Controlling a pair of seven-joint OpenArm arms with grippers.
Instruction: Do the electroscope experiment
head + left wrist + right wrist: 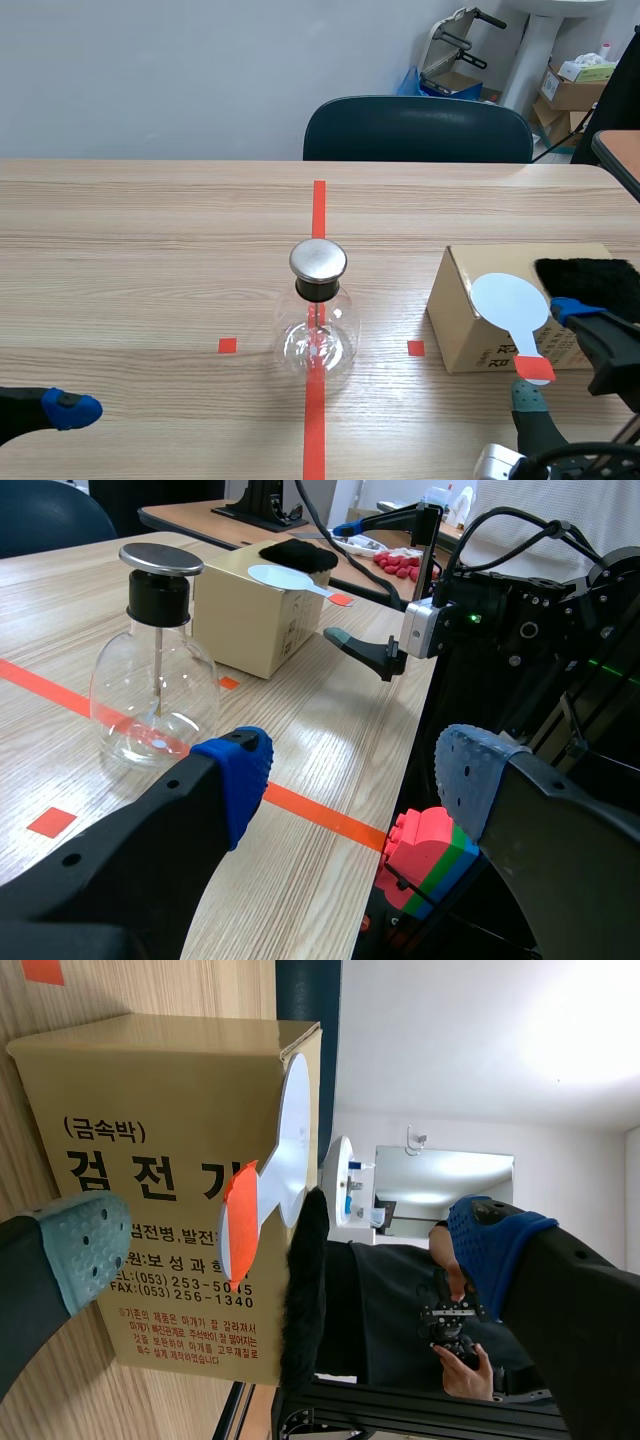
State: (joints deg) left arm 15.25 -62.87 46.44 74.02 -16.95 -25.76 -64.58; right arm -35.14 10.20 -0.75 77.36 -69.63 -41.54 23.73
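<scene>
Left and right jaws released; the capped flask (330,335) holds a thin rod (157,670).

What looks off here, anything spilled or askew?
Nothing spilled or broken. Flask stands upright on the tape line. Only oddity: the paddle on the box overhangs its edge, handle sticking out in the air.

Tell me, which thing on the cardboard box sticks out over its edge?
The white round paddle: its orange-tipped handle overhangs the box. The black furry cloth beside it has no handle.
</scene>
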